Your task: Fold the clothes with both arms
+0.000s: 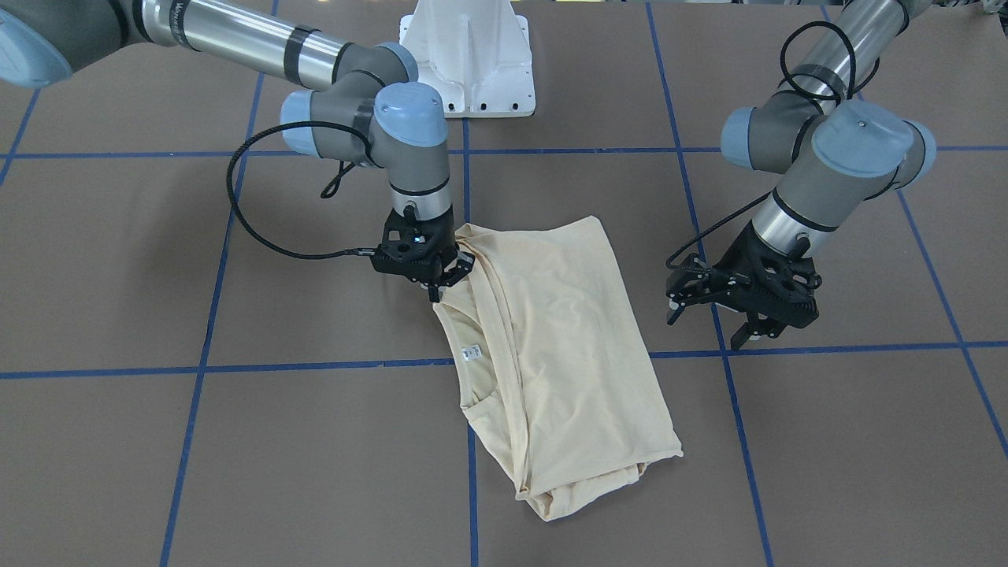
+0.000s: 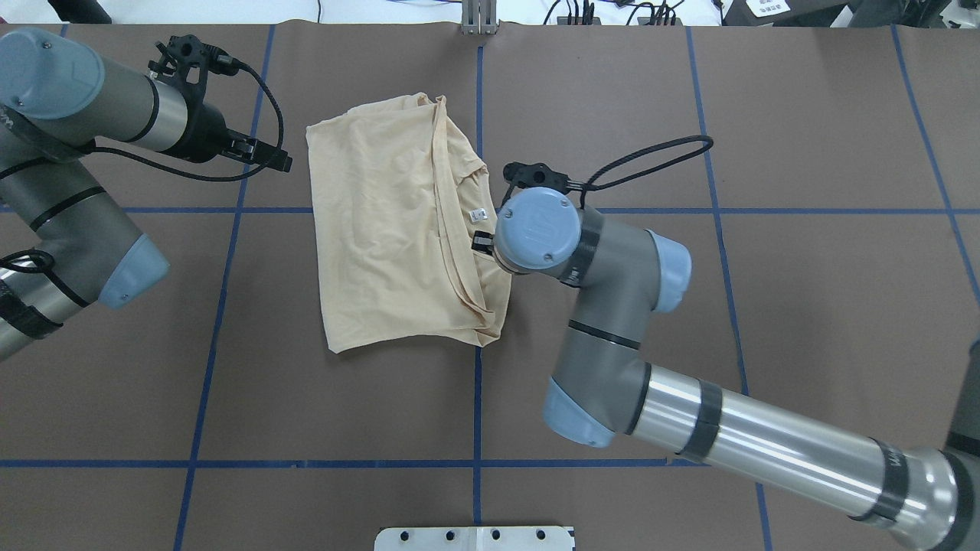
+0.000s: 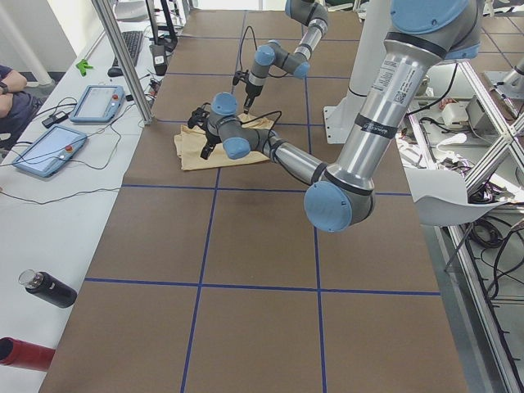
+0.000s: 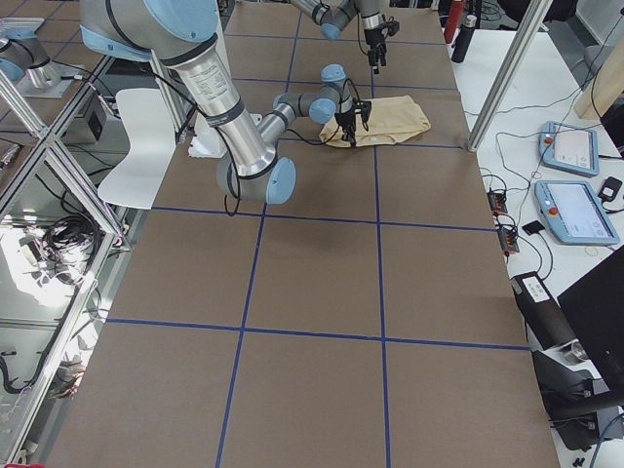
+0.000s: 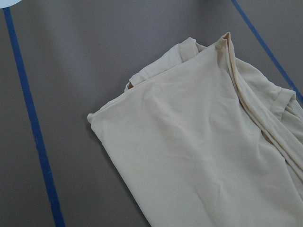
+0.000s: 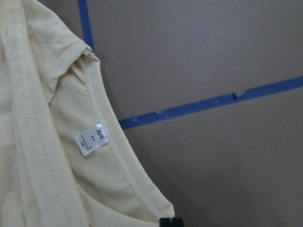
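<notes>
Jaws on right gripper [image 1: 437,290] seemingly pinch folded cream shirt [image 1: 559,331] by its collar; left gripper [image 1: 703,331] jaws gape.

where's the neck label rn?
Front-facing view: the neck label lies inside the shirt's collar, on its view-left edge, just below the right claw, beside the blue tape line.
</notes>
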### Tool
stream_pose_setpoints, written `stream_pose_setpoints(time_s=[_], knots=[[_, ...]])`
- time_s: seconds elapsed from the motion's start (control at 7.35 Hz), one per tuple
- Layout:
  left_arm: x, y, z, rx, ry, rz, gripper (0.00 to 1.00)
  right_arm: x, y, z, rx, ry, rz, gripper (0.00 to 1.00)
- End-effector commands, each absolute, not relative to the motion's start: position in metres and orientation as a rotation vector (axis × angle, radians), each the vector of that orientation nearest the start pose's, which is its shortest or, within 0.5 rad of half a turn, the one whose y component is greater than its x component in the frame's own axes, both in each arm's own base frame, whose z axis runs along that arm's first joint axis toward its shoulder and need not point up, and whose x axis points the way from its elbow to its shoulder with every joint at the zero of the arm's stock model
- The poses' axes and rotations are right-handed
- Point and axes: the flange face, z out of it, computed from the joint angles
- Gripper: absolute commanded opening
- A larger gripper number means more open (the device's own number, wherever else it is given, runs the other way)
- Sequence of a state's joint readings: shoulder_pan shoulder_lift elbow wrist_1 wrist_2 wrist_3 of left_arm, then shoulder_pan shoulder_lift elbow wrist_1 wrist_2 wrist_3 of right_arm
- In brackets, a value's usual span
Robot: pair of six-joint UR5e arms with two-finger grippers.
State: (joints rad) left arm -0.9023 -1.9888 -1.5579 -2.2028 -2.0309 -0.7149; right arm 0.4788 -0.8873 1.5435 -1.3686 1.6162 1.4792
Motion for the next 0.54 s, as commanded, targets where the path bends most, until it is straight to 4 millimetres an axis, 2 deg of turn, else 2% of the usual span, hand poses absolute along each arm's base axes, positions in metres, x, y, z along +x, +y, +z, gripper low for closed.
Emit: stream_pose_setpoints(time_s=[0.0,0.14,0.27,0.41], knots=[[0.340,-0.573,0.356,0.516,0.971,0.198,1.00,-0.522,-0.386,0.276,0.188,-0.874,0.307,0.00],[0.340,-0.573,0.356,0.517,0.970,0.197,1.00,-0.515,-0.372,0.283,0.184,-0.873,0.293,0.00],[0.340,-0.573,0.356,0.515,0.972,0.199,1.00,-0.519,-0.366,0.288,0.180,-0.866,0.285,0.00],[0.340,-0.573,0.356,0.514,0.973,0.200,1.00,-0.522,-0.362,0.291,0.180,-0.859,0.277,0.99]])
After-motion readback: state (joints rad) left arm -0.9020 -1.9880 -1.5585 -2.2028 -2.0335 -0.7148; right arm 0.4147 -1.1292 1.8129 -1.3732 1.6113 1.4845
